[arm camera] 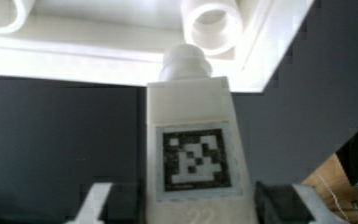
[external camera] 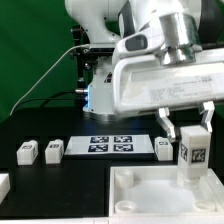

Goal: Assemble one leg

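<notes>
Gripper (external camera: 190, 136) at right of frame, fingers pinching the leg (external camera: 192, 157) upright, above white panel (external camera: 150, 205) at lower right, three loose legs (external camera: 53, 150) flanking marker board (external camera: 110, 145) at centre.

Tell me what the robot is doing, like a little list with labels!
gripper: shut on a leg
held leg: upright, over the panel
leg tip: close to a corner socket; whether it touches cannot be told
loose legs: three on the table; two on the exterior view's left, one at the marker board's right end
marker board: flat on the table, behind the panel
</notes>
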Robot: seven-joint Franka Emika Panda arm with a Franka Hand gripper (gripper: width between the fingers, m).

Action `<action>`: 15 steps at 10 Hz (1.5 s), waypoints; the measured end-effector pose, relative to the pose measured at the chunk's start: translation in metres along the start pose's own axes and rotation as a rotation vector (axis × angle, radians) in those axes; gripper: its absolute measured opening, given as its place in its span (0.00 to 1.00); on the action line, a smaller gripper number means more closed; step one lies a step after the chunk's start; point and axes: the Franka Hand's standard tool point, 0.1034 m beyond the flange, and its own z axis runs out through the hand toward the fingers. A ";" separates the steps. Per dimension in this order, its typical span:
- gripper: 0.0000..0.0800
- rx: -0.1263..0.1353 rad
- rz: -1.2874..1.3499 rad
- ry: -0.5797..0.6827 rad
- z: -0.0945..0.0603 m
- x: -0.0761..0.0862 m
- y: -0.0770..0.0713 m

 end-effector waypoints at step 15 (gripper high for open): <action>0.37 0.021 -0.006 -0.010 0.033 -0.026 -0.020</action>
